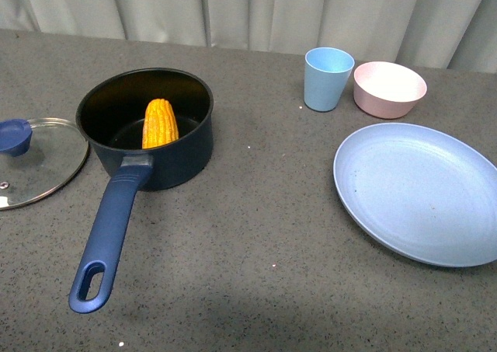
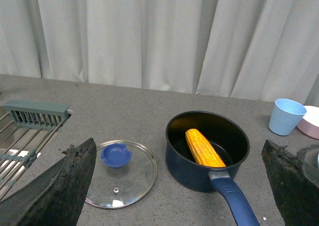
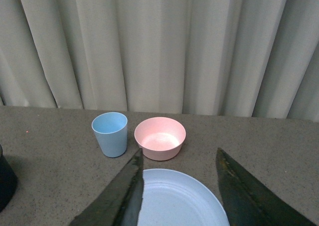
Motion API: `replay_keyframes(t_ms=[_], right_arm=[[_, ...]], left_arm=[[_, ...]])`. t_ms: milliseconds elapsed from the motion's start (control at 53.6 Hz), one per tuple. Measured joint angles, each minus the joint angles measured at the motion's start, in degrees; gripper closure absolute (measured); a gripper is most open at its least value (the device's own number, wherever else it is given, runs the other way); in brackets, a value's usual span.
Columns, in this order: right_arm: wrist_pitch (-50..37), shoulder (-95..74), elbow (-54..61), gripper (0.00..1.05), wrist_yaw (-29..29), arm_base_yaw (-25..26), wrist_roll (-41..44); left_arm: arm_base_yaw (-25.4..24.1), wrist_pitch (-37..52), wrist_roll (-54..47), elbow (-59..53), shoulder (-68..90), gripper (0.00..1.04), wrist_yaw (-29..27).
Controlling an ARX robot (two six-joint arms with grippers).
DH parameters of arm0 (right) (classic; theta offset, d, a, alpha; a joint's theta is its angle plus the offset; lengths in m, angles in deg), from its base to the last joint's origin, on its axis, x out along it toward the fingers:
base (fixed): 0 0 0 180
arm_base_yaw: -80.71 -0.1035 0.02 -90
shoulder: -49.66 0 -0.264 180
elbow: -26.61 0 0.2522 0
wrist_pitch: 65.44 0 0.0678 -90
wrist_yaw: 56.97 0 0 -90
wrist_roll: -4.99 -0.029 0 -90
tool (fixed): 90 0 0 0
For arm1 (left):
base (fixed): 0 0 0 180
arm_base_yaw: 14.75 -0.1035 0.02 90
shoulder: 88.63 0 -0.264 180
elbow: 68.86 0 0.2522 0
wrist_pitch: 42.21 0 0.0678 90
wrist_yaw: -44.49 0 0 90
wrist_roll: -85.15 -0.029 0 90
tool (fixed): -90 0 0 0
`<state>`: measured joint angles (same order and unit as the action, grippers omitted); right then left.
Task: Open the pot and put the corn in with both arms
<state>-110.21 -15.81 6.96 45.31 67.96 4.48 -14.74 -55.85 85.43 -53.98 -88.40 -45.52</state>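
The dark blue pot [image 1: 180, 151] stands uncovered at the left of the table, its long handle [image 1: 109, 228] pointing toward me. The yellow corn [image 1: 160, 123] leans inside it, one end against the wall. In the left wrist view the pot [image 2: 184, 168] and corn [image 2: 203, 148] lie ahead of my left gripper [image 2: 178, 142], which is open and empty, well back from them. My right gripper [image 3: 179, 151] is partly closed and empty above the light blue plate [image 3: 174, 201]. Neither arm shows in the front view.
The glass lid [image 1: 46, 165] with its blue knob [image 1: 14, 136] lies flat left of the pot. A light blue cup [image 1: 327, 78] and a pink bowl [image 1: 389, 88] stand at the back right, the plate [image 1: 419, 190] in front of them. A drying rack [image 2: 30, 126] is beyond the lid.
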Motion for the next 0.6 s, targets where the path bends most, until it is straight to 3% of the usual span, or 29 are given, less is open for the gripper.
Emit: replay_keyframes(t_ms=[131, 429, 522, 597], right_arm=[[6.34, 9.11, 2.71, 1.04, -3.28, 3.48, 0.26], [16.41, 21.59, 4.96, 1.04, -6.56, 6.93, 0.37], [20.04, 25.59, 5.29, 1.04, -11.65, 10.69, 0.42], [22.4, 28.41, 5.44, 1.04, -11.8, 12.28, 0.37]], left_arm=[[0.0, 0.0, 0.0, 0.0, 0.0, 0.06, 0.02], [0.0, 0.0, 0.0, 0.0, 0.0, 0.06, 0.02], [0.0, 0.0, 0.0, 0.0, 0.0, 0.06, 0.02], [0.0, 0.0, 0.0, 0.0, 0.0, 0.06, -0.02]])
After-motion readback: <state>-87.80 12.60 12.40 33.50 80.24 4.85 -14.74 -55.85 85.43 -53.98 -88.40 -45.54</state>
